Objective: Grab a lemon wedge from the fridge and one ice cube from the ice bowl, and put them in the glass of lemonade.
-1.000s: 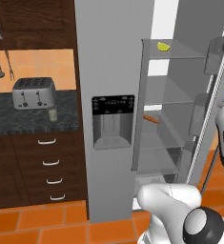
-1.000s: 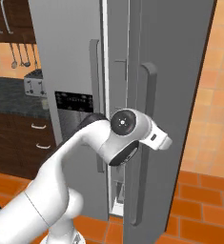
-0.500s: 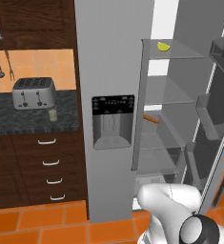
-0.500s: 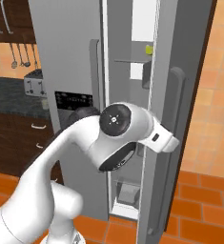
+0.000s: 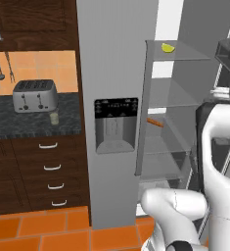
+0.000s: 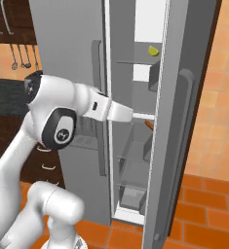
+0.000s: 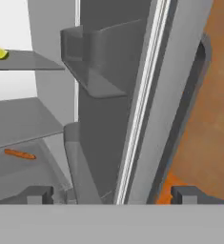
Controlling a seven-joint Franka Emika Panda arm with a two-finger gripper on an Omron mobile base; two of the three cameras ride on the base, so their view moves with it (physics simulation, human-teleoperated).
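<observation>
Two fingertips of my gripper [image 7: 112, 194] stand wide apart, gripping nothing, beside the fridge [image 5: 117, 73] door's edge. Lemon wedge [image 5: 168, 47] sits on the fridge's top shelf, I think.

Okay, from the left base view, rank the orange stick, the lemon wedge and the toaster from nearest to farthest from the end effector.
1. Orange stick, middle fridge shelf.
2. Lemon wedge, top shelf.
3. Toaster, counter far left.
</observation>
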